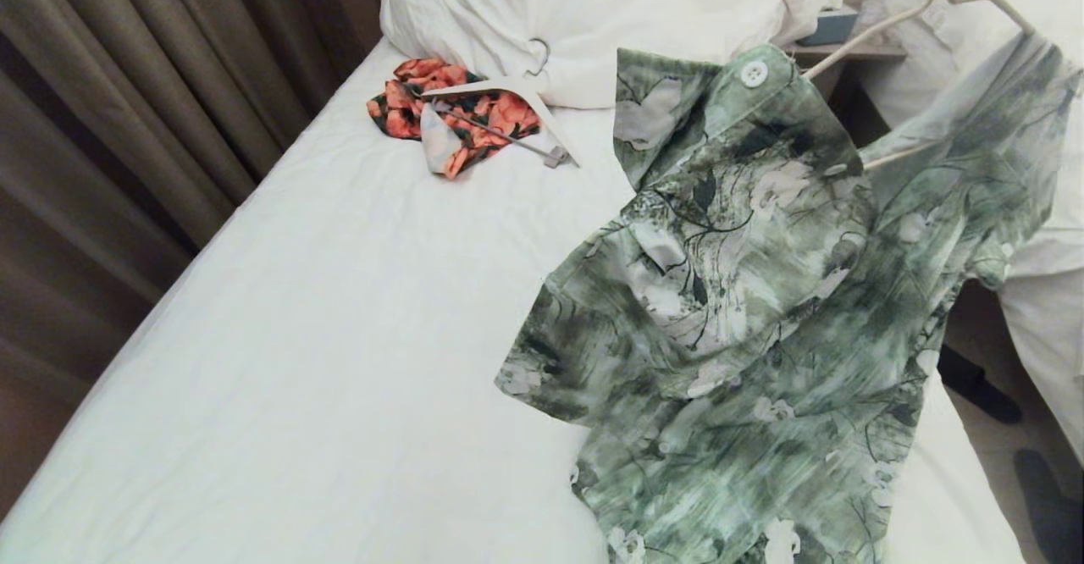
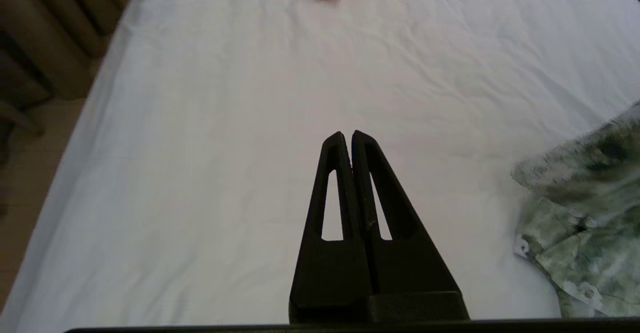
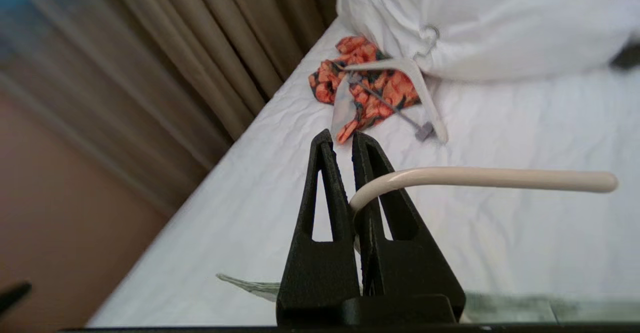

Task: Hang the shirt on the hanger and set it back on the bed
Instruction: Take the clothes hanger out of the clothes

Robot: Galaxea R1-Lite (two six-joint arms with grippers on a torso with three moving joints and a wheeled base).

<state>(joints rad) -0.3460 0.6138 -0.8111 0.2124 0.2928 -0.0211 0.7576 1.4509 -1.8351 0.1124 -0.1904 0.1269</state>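
The green leafy shirt hangs lifted over the right side of the bed, its hem draped on the sheet. It is draped on the thin cream hanger, whose arm pokes out at the collar. My right gripper is shut on the hanger's curved hook; an edge of the shirt shows below it. My left gripper is shut and holds nothing. It hovers over bare sheet, with the shirt's sleeve off to one side. Neither gripper shows in the head view.
An orange-and-black garment on a thicker white hanger lies near the pillows. Brown curtains run along the bed's left side. A second white bed stands to the right, past a narrow floor gap and nightstand.
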